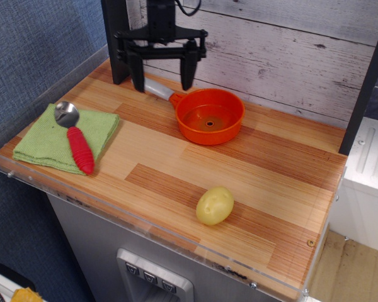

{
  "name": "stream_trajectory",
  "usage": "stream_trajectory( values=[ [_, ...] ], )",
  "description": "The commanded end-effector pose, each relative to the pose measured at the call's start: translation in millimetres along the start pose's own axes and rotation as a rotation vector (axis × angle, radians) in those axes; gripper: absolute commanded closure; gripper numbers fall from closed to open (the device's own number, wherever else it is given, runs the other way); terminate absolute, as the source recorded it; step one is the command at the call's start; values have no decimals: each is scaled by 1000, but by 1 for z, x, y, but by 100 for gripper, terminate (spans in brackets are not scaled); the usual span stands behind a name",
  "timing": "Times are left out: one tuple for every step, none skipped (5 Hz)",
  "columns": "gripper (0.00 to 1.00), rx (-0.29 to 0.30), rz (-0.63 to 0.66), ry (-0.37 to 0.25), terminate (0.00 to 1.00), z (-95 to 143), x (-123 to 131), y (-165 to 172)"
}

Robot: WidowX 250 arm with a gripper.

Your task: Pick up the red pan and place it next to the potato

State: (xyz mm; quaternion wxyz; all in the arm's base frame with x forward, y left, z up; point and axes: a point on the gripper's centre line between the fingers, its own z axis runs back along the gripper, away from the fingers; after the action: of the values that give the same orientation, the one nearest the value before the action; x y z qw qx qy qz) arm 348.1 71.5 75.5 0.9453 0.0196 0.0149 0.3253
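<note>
The red pan [210, 116] sits upright at the back middle of the wooden counter, its grey handle [159, 90] pointing back-left. The pale yellow potato [215, 206] lies near the front edge, well in front of the pan and apart from it. My black gripper [162, 82] hangs open over the pan's handle, its fingers lined up along the handle. It holds nothing. The end of the handle is hidden behind the left finger.
A green cloth [63, 136] lies at the left with a red-handled metal spoon [75, 139] on it. A grey plank wall [271, 50] stands right behind the pan. A clear rim [145, 220] runs along the counter's front edge.
</note>
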Motion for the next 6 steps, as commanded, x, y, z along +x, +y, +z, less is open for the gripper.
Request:
stream_trajectory(
  values=[
    [0, -36, 59, -85, 0, -7, 8, -25],
    [0, 4, 43, -100, 0, -19, 10, -28],
    [0, 15, 53, -88, 0, -29, 9, -24],
    [0, 23, 59, -80, 0, -37, 10, -22],
    [0, 14, 54, -75, 0, -44, 12, -21],
    [0, -12, 48, -75, 0, -52, 12, -21]
  ],
)
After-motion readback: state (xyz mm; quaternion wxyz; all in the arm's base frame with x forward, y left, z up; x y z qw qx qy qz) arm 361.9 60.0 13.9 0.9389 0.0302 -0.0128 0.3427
